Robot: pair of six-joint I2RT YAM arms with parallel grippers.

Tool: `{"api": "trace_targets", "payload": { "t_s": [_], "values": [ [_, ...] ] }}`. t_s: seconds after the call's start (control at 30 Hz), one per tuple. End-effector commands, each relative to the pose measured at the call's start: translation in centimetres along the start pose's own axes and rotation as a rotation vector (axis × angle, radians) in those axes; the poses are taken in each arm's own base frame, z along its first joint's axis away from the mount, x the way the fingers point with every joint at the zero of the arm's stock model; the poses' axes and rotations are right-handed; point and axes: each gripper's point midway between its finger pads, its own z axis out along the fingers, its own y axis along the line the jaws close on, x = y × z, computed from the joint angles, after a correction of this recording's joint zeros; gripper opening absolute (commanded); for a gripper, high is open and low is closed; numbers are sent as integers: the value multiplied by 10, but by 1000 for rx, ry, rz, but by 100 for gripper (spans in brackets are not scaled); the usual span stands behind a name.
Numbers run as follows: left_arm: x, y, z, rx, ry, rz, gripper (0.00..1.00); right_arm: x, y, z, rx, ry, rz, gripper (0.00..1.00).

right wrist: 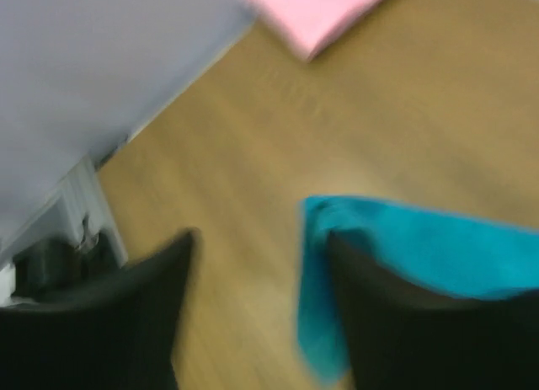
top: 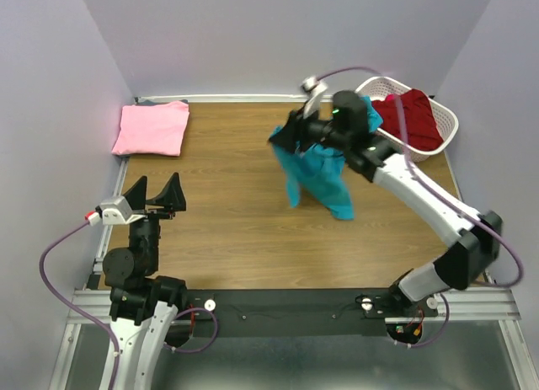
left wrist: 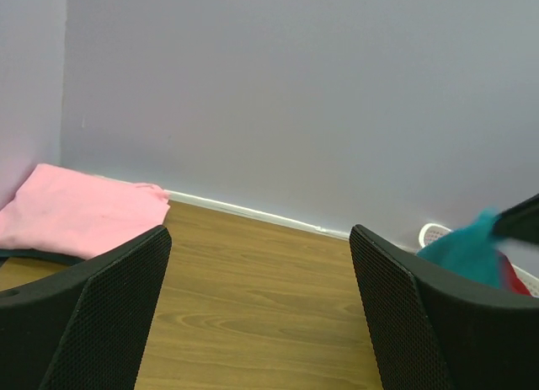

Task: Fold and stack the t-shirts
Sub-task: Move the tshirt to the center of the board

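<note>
The teal t-shirt point(top: 316, 175) hangs crumpled over the table's middle right, draped over one finger of my right gripper point(top: 290, 136). In the blurred right wrist view the jaws stand apart, with bare wood between them and the teal t-shirt point(right wrist: 421, 247) over the right finger; the right gripper point(right wrist: 261, 306) pinches nothing. The folded pink t-shirt point(top: 152, 127) lies at the back left corner and also shows in the left wrist view point(left wrist: 76, 213) and the right wrist view point(right wrist: 316, 11). The dark red t-shirt point(top: 408, 116) lies in the basket. My left gripper point(top: 157, 195) is open and empty at the near left point(left wrist: 261, 314).
The white slotted basket point(top: 446, 120) stands at the back right corner against the wall. Purple walls close the table's back and sides. Wooden tabletop point(top: 227, 205) lies between the two arms.
</note>
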Motion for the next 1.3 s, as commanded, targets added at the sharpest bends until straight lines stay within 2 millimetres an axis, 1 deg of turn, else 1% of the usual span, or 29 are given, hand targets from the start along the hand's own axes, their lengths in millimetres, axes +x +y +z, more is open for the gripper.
{"api": "trace_targets", "payload": {
  "t_s": [0.0,0.03,0.07,0.1,0.13,0.17,0.23,0.27,0.3,0.37,0.4,0.47,0.5,0.53,0.57,0.6,0.63,0.67,0.7,0.73,0.77,0.87,0.9,0.93,0.97,1.0,1.13,1.23,1.27],
  "values": [
    [12,-10,4,63,34,10,95,127,47,22,-205,367,178,87],
    [15,-13,4,79,46,10,95,140,50,19,-223,411,194,100],
    [19,-15,5,88,62,5,95,144,46,18,-199,416,197,100],
    [26,-16,8,93,89,5,95,156,38,14,-153,431,198,100],
    [30,-20,8,113,114,-1,95,158,29,12,-105,427,185,100],
    [35,-22,9,125,136,-11,95,153,13,7,-9,397,154,100],
    [53,-31,12,168,218,-24,95,163,-27,-6,167,410,143,100],
    [58,-34,13,183,244,-34,95,166,-42,-13,225,413,149,100],
    [71,-40,15,208,304,-58,95,175,-65,-26,307,425,178,100],
    [83,-46,16,236,365,-82,95,186,-87,-43,389,454,196,100],
    [97,-48,18,235,425,-103,95,194,-96,-52,410,480,188,100],
    [112,-55,16,269,500,-139,95,217,-100,-68,432,551,182,100],
    [128,-58,13,284,568,-165,95,228,-98,-74,428,591,184,96],
    [137,-59,13,287,602,-173,95,244,-97,-80,424,633,199,92],
    [147,-59,11,284,639,-179,95,253,-94,-83,414,659,213,88],
    [165,-57,10,269,704,-187,95,260,-94,-86,421,677,229,84],
    [175,-57,9,258,738,-196,95,269,-94,-91,429,701,240,77],
    [185,-64,5,271,779,-204,95,279,-94,-96,444,725,251,75],
    [205,-64,2,251,853,-211,95,283,-96,-99,458,732,253,73],
    [210,-70,3,254,880,-219,95,286,-97,-103,473,738,257,73],
    [229,-84,-8,274,965,-230,95,290,-102,-108,506,746,248,73],
    [241,-111,-10,298,1021,-214,95,293,-111,-117,570,756,228,72],
    [253,-123,-20,311,1075,-207,95,297,-112,-119,572,771,226,72],
    [253,-127,-13,286,1068,-201,95,302,-112,-121,577,789,227,71],
    [258,-128,-13,272,1079,-199,95,306,-110,-121,567,801,239,70],
    [270,-124,-20,219,1129,-215,95,312,-109,-120,557,825,253,69],
    [289,-115,-20,98,1167,-251,95,330,-95,-119,490,888,319,65],
    [305,-109,-19,38,1200,-246,95,336,-89,-119,462,909,349,65],
    [315,-106,-23,16,1228,-237,94,338,-88,-119,456,912,354,64]
  ]
}}
